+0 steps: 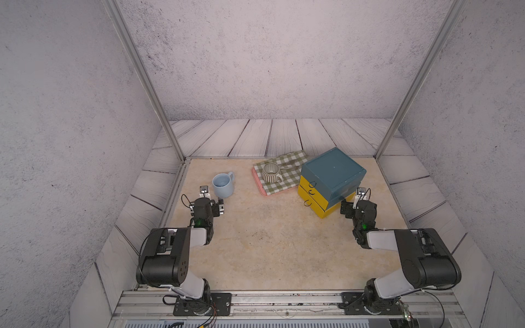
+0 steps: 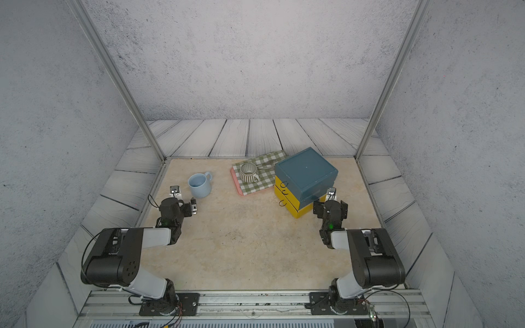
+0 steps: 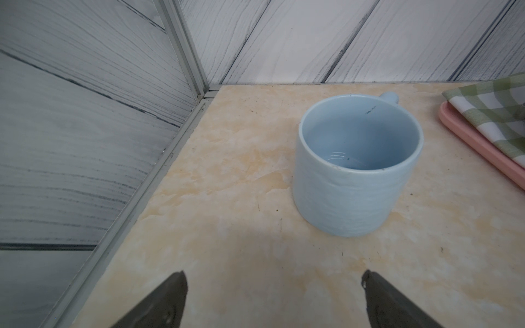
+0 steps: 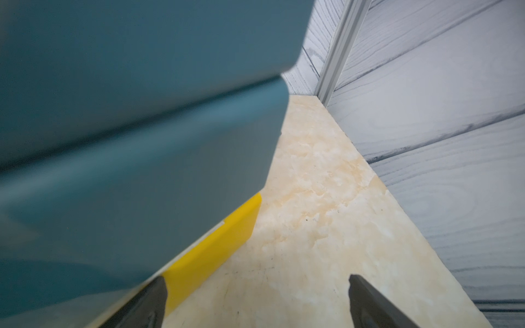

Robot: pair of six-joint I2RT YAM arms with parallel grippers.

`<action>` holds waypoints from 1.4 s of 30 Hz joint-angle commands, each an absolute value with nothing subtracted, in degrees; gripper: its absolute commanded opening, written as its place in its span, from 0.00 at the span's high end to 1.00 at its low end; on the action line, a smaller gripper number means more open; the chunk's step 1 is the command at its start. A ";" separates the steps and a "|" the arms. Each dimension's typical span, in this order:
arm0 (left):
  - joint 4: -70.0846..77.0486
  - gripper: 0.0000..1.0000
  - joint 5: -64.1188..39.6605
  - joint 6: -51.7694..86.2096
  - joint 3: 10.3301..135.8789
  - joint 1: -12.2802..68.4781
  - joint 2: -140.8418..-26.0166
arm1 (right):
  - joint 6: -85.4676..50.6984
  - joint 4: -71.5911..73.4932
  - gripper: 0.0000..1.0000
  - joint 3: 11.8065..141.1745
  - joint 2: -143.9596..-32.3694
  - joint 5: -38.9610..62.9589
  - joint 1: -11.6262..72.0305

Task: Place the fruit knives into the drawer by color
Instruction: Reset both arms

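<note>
The fruit knives show in no view. The drawer (image 1: pixel 332 177) is a small chest with a teal-blue top and yellow fronts with black ring pulls, standing at the back right in both top views (image 2: pixel 305 176). Its teal side and a yellow lower edge (image 4: pixel 216 247) fill the left half of the right wrist view. My right gripper (image 1: pixel 358 206) hovers open right beside the chest's near corner, with bare table between the fingers (image 4: pixel 257 279). My left gripper (image 1: pixel 210 204) is open and empty over the table (image 3: pixel 274 277), just short of a light blue mug (image 3: pixel 356 167).
The empty blue mug (image 1: pixel 223 184) stands at the back left. A pink tray (image 1: pixel 258 183) with a green checked cloth carries a striped cup (image 1: pixel 271 171) and a thin grey item, left of the chest. Walls and metal posts ring the beige tabletop (image 1: pixel 270 241).
</note>
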State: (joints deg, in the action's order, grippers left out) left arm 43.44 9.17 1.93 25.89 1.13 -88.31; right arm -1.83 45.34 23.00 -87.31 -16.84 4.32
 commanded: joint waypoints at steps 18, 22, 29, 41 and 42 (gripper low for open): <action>43.06 0.01 8.79 2.37 26.75 0.75 -87.71 | -3.86 41.75 0.01 26.19 -87.89 -11.07 2.08; 42.90 0.01 8.79 2.36 26.85 0.73 -87.79 | -3.82 41.69 0.01 26.17 -87.88 -11.07 2.07; 42.53 0.01 7.30 2.22 27.10 0.25 -87.87 | -3.86 41.72 0.01 26.23 -87.94 -11.07 2.05; 42.67 0.01 6.76 2.22 26.87 0.15 -87.62 | -3.84 41.75 0.01 26.13 -87.89 -11.07 2.11; 42.59 0.01 6.71 2.26 26.89 0.11 -87.63 | -3.86 41.77 0.01 26.19 -87.86 -11.07 2.03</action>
State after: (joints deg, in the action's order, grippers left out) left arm 42.65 7.20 1.93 26.00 0.75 -88.31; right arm -3.22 41.76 25.43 -87.92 -12.73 1.89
